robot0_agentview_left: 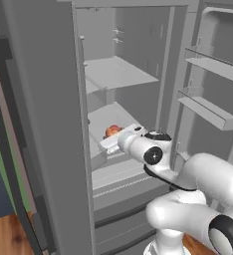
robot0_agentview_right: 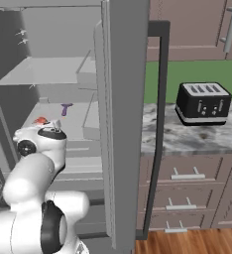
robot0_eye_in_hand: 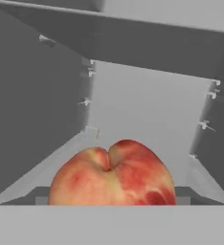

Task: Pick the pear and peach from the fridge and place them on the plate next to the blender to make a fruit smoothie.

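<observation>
Hand view, lower centre: peach (robot0_eye_in_hand: pixel 113 174) on a fridge (robot0_agentview_left: pixel 49 124) shelf, cleft facing the camera, roughly round; jaw state cannot be told.

My hand mostly hidden behind own wrist in right base view; finger spread impossible to judge. Peach (robot0_eye_in_hand: pixel 113 173) cut off at bottom in hand view; in left base view most of it shows past my hand. Fridge (robot0_agentview_left: pixel 49 124) cropped by frame edges. Small purple object (robot0_agentview_right: pixel 66 108) on shelf too small to identify. Toaster (robot0_agentview_right: pixel 203 102) slots blurred.
</observation>
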